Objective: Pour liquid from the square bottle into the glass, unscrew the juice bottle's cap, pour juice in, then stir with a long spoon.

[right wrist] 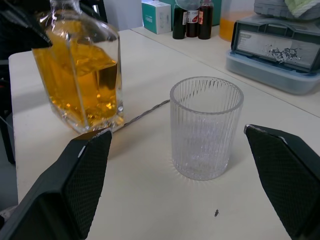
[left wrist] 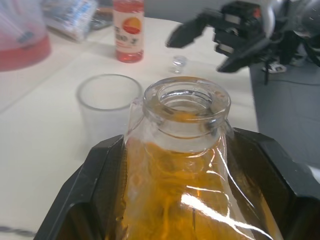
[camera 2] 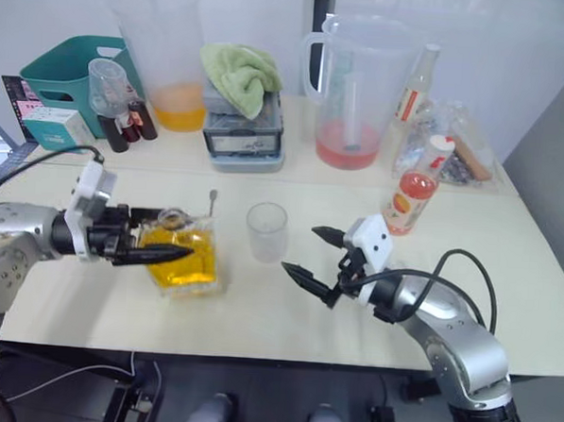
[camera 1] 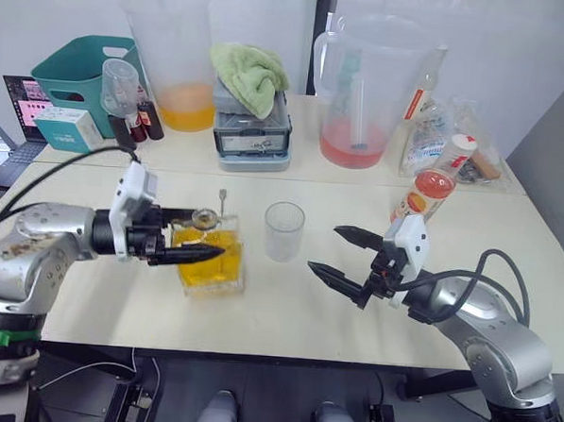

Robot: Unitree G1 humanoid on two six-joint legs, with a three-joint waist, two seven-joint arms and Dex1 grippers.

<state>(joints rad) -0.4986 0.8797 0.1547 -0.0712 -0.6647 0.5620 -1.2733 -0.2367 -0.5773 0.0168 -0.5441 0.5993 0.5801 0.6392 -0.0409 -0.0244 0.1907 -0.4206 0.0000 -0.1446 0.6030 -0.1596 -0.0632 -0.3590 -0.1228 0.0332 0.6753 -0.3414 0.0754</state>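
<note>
a: left eye view, nearest first: what are the hands doing?
b: the left hand [camera 1: 191, 236] is clamped on the square bottle [camera 1: 209, 256], which it holds just off the desk [camera 1: 286, 315], unstoppered, roughly two-thirds full of amber liquid. the right hand [camera 1: 341, 257] hovers with fingers spread wide, gripping nothing, just right of the glass [camera 1: 284, 231].
a: and the glass?
b: upright, empty, ribbed, standing between the two hands, just beside the bottle.
a: the long spoon?
b: the long spoon [right wrist: 142, 114] lies flat on the desk behind the bottle, its long axis running front to back; the end that shows points to the far side.
a: further back?
b: the juice bottle [camera 1: 433, 189] stands right of the glass, leaning slightly, capped with the cap [camera 1: 462, 143], pink-red juice in its lower part. at the far edge, a pitcher [camera 1: 174, 56] with a shallow orange layer, another pitcher [camera 1: 364, 92] with a little pink liquid, a green cloth [camera 1: 249, 75] on a grey box [camera 1: 253, 132], and a teal bin [camera 1: 81, 73].
</note>
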